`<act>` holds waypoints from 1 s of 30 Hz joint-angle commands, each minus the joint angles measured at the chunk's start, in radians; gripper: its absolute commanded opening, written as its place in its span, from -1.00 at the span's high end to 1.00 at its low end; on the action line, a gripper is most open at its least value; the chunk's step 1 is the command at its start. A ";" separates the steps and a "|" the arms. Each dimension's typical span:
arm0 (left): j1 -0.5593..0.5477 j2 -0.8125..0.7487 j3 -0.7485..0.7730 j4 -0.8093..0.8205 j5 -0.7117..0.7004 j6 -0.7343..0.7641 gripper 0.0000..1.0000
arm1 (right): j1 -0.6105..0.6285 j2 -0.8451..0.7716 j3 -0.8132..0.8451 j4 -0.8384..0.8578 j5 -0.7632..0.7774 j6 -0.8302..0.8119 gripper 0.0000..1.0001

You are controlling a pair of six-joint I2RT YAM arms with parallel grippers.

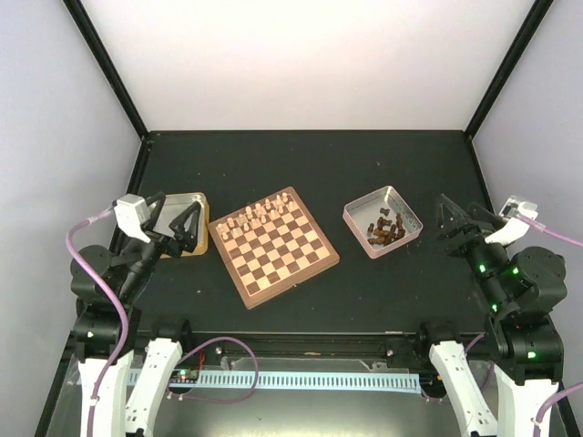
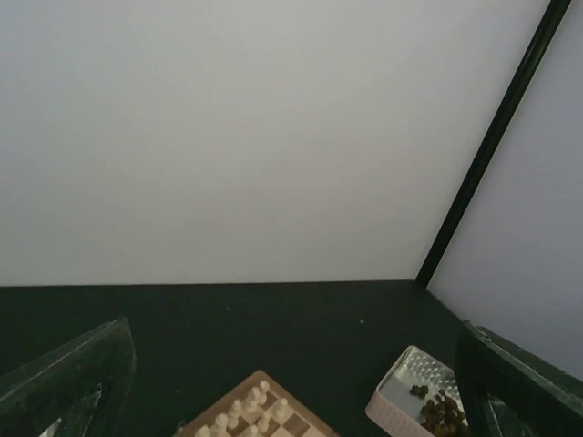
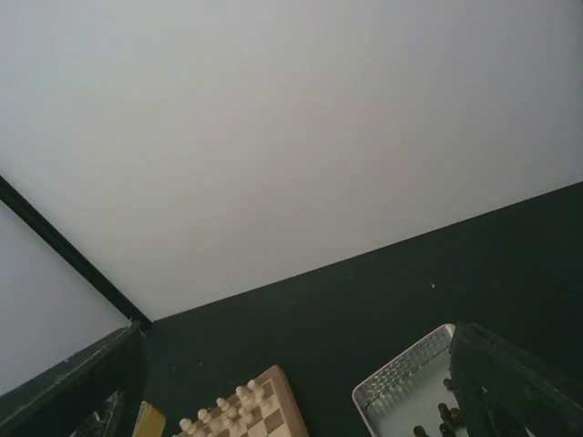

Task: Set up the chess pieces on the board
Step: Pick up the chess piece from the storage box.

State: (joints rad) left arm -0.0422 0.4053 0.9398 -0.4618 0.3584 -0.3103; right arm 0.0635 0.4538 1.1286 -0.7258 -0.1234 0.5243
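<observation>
Board [image 1: 276, 253] on dark table [image 1: 364, 168], white walls [image 1: 301, 64]

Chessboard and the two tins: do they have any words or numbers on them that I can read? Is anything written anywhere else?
None: no word, number, label or sign can be read in any of the three views.
board: only plain chequered squares, with no letters or numbers showing along its rim.
gold tin: no label shows.
silver tin: no label shows.
</observation>
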 commanded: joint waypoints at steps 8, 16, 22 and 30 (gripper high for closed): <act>0.032 -0.093 -0.207 0.070 0.098 -0.106 -0.98 | -0.042 0.079 -0.119 0.018 -0.240 0.049 -0.77; 0.037 -0.084 -0.373 0.157 0.247 -0.199 -0.98 | -0.047 0.265 -0.182 0.041 -0.191 -0.024 -0.66; 0.038 -0.031 -0.419 0.143 0.287 -0.179 -0.98 | -0.045 0.497 -0.147 0.009 -0.114 -0.079 -0.25; 0.039 0.016 -0.442 0.155 0.316 -0.162 -0.98 | 0.033 0.866 -0.118 0.040 -0.035 -0.112 0.23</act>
State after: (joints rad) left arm -0.0120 0.4084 0.5056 -0.3416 0.6342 -0.4854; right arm 0.0509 1.1862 0.9691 -0.7021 -0.2222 0.4400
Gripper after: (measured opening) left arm 0.989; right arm 0.396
